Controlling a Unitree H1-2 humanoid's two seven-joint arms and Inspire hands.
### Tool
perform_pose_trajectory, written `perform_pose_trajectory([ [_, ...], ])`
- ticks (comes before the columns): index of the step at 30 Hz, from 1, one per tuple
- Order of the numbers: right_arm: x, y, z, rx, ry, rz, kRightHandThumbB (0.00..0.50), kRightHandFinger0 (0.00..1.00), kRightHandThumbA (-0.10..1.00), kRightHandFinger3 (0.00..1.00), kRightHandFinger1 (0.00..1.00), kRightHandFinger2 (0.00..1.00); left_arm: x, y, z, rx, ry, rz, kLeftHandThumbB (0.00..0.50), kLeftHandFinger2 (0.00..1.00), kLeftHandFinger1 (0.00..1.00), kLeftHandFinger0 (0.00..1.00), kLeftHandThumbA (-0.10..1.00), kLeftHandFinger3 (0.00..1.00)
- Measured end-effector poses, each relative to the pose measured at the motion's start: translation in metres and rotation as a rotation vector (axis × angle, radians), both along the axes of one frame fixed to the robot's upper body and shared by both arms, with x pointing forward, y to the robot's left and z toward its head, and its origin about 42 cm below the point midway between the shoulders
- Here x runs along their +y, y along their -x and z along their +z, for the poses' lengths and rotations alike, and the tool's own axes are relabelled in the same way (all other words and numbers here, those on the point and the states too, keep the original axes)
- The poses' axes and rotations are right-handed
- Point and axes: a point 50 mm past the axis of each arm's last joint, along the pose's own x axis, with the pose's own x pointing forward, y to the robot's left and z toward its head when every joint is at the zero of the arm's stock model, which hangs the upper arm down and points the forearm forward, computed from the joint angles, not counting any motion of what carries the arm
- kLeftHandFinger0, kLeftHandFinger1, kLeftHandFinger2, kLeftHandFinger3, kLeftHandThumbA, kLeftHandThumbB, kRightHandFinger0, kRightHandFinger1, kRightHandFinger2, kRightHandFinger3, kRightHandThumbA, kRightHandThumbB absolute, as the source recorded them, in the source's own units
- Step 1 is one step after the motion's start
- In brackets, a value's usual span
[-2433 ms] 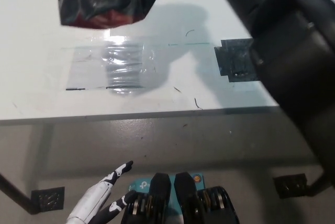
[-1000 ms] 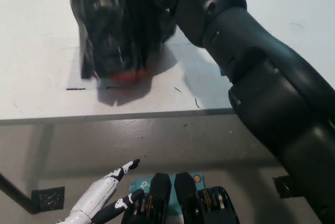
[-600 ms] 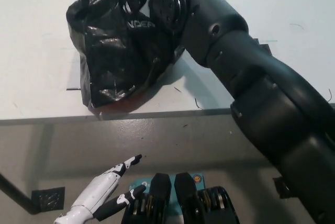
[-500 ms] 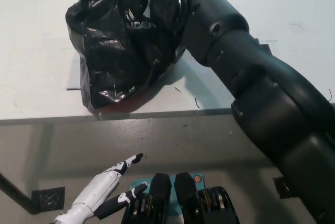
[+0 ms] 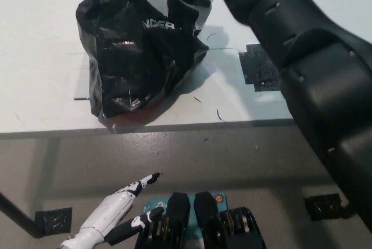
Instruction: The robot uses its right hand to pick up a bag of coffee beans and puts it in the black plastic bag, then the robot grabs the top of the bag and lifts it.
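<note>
on the white table [image 5: 40,39], black plastic bag [image 5: 142,45] under right arm [image 5: 308,57], hand state unclear; left hand [image 5: 113,217] apart

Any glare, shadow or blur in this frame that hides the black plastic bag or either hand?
Head view: the crinkled black plastic bag shows bright glints on its folds, but its white lettering stays readable; it casts a soft shadow on the white table to its right; the black right arm is sharp, its hand out of frame; the white left hand rests low and sharp.
</note>
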Motion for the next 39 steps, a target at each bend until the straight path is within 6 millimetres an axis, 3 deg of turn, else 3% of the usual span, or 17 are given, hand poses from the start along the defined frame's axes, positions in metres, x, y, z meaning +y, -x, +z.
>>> perform_pose_trajectory([
  [4,-0.01,0.006,0.036,0.019,-0.154,0.055,0.5,1.0,0.88,1.0,1.0,1.0,0.0,0.001,-0.001,0.002,-0.003,-0.001,0.144,1.0,1.0,1.0,1.0,1.0],
  [6,-0.015,0.01,0.052,0.008,-0.202,0.076,0.5,1.0,0.89,1.0,1.0,1.0,-0.001,0.002,-0.002,0.005,-0.005,-0.002,0.135,1.0,1.0,1.0,1.0,1.0],
  [7,-0.021,0.014,0.066,-0.015,-0.241,0.091,0.5,1.0,0.99,1.0,1.0,1.0,-0.001,0.003,-0.003,0.008,-0.007,-0.002,0.141,1.0,1.0,1.0,1.0,1.0],
  [9,-0.031,0.02,0.086,-0.062,-0.284,0.104,0.496,1.0,1.0,1.0,1.0,1.0,-0.001,0.005,-0.004,0.013,-0.01,-0.001,0.142,1.0,1.0,1.0,1.0,1.0],
  [11,-0.037,0.024,0.094,-0.094,-0.294,0.105,0.447,1.0,1.0,1.0,1.0,1.0,-0.001,0.005,-0.005,0.016,-0.011,0.0,0.143,1.0,1.0,1.0,1.0,1.0],
  [13,-0.052,0.033,0.112,-0.18,-0.309,0.103,0.447,1.0,1.0,1.0,1.0,1.0,0.0,0.007,-0.007,0.022,-0.013,0.002,0.14,1.0,1.0,1.0,1.0,1.0],
  [15,-0.062,0.037,0.116,-0.218,-0.317,0.099,0.471,1.0,1.0,1.0,1.0,1.0,0.001,0.007,-0.008,0.024,-0.014,0.004,0.146,1.0,1.0,1.0,1.0,1.0],
  [18,-0.081,0.04,0.111,-0.258,-0.326,0.087,0.422,1.0,1.0,1.0,1.0,1.0,0.001,0.007,-0.008,0.027,-0.014,0.007,0.163,1.0,1.0,1.0,1.0,1.0],
  [19,-0.085,0.041,0.108,-0.264,-0.328,0.082,0.382,1.0,1.0,1.0,1.0,1.0,0.002,0.007,-0.009,0.028,-0.015,0.008,0.141,1.0,1.0,1.0,1.0,1.0],
  [22,-0.106,0.041,0.091,-0.279,-0.334,0.058,0.376,1.0,1.0,1.0,1.0,1.0,0.003,0.006,-0.01,0.033,-0.016,0.014,0.115,1.0,1.0,1.0,1.0,1.0],
  [23,-0.12,0.041,0.077,-0.279,-0.338,0.037,0.386,1.0,1.0,1.0,1.0,1.0,0.004,0.006,-0.01,0.034,-0.016,0.017,0.104,1.0,1.0,1.0,1.0,1.0],
  [24,-0.126,0.041,0.071,-0.278,-0.341,0.027,0.376,1.0,1.0,1.0,1.0,1.0,0.005,0.006,-0.01,0.035,-0.016,0.019,0.103,1.0,1.0,1.0,1.0,1.0],
  [27,-0.152,0.039,0.037,-0.253,-0.346,-0.022,0.413,1.0,1.0,1.0,1.0,1.0,0.006,0.005,-0.011,0.036,-0.017,0.022,0.13,1.0,1.0,1.0,1.0,1.0],
  [31,-0.198,0.044,-0.026,-0.197,-0.349,-0.116,0.468,1.0,1.0,1.0,1.0,1.0,0.008,0.004,-0.011,0.038,-0.017,0.031,0.118,1.0,1.0,1.0,0.99,1.0],
  [33,-0.211,0.048,-0.045,-0.179,-0.348,-0.143,0.439,1.0,1.0,1.0,1.0,1.0,0.009,0.004,-0.011,0.039,-0.018,0.035,0.101,1.0,1.0,1.0,0.94,1.0],
  [35,-0.235,0.058,-0.081,-0.138,-0.352,-0.192,0.451,1.0,1.0,1.0,1.0,1.0,0.011,0.002,-0.012,0.042,-0.018,0.044,0.095,1.0,1.0,1.0,0.92,1.0],
  [39,-0.26,0.074,-0.122,-0.087,-0.358,-0.246,0.453,1.0,1.0,1.0,1.0,1.0,0.013,-0.001,-0.011,0.038,-0.017,0.051,0.11,1.0,1.0,1.0,1.0,1.0],
])
